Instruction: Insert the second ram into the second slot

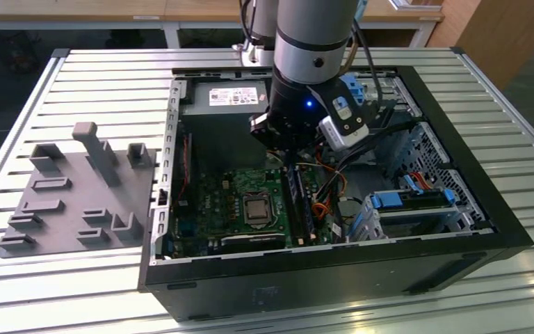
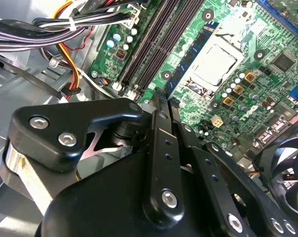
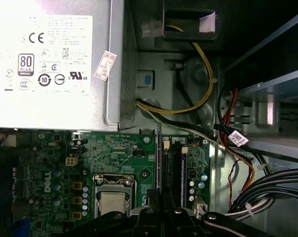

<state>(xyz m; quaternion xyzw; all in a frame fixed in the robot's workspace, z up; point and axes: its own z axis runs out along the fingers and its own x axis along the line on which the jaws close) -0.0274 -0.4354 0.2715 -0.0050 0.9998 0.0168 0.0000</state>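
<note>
The black metal gripper [image 2: 161,102] is squeezed tight on the second ram [image 2: 189,59], a thin long blue board stick, holding it on edge, running the same way as the long black slots [image 2: 154,44] on the flat green motherboard [image 3: 117,148], probably so it lines up.

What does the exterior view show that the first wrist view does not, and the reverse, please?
The exterior view adds the grey fixture plate on the slatted table, the whole black case and the blue drive bracket. The first wrist view adds the small red-and-white sticker on the power supply and the yellow cable's loop. Both show the processor socket and the hand, shut on the second ram, above the memory slots.
</note>
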